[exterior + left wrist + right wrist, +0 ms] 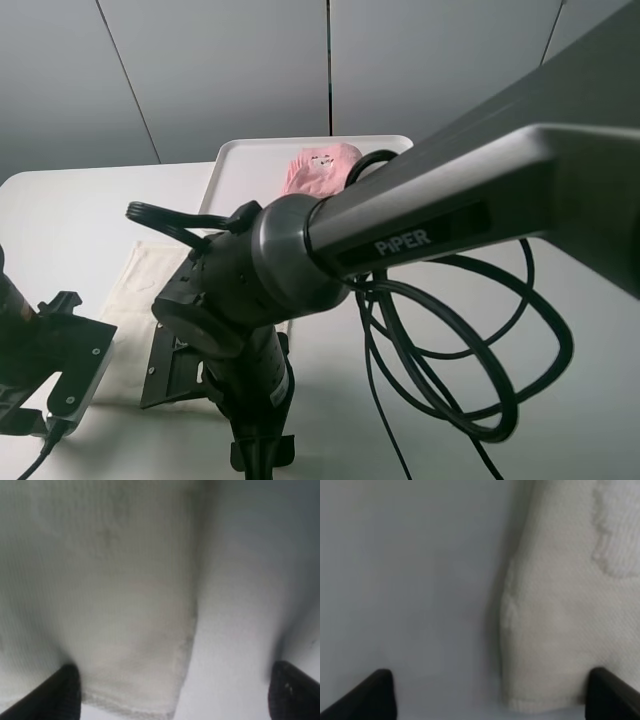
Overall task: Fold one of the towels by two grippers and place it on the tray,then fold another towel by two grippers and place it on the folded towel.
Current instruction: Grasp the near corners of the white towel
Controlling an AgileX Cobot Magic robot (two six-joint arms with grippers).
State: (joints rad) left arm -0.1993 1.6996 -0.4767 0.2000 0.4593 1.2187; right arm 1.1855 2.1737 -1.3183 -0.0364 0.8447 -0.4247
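The pale pink towel (pixel 320 167) lies bunched on the white tray (pixel 238 172) at the back. The cream-white towel (pixel 138 292) is spread flat on the table in front of the tray, partly hidden by my right arm (pixel 300 250), which reaches across to it. In the left wrist view, my left gripper (pixel 175 700) is open, with a near corner of the cream-white towel (pixel 125 630) between its fingertips (pixel 62 692). My right gripper (pixel 492 697) is also open just above the table. Another corner of the cream-white towel (pixel 560 630) lies by its far fingertip (pixel 612 692).
The right arm's black cables (pixel 470 350) loop over the white table (pixel 60 220) to the right of the towel. The left arm's wrist (pixel 55 360) sits low at the table's front left. A grey panelled wall (pixel 250 70) stands behind the table.
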